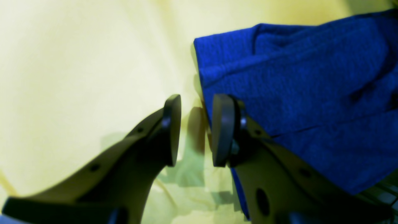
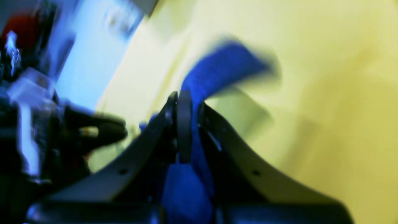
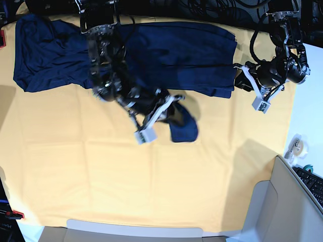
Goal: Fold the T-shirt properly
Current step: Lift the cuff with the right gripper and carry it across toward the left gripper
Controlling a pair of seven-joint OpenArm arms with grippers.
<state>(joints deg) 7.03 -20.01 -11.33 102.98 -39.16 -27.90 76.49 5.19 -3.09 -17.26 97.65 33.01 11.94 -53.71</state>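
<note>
The T-shirt [image 3: 166, 53] lies spread across the twelve o'clock edge of the yellow cloth [image 3: 101, 166]; no legible writing on it. My right gripper [image 2: 186, 130] is clenched on a sleeve end near centre, arm reaching down from eleven o'clock. My left gripper [image 1: 196, 130] stands parted, holding nothing, beside the hem at two o'clock.

The right gripper [image 2: 188, 124] has its fingers [image 2: 184, 124] pinched on a blurred strip of the T-shirt [image 2: 217, 67], above the yellow cloth [image 2: 326, 93].
</note>
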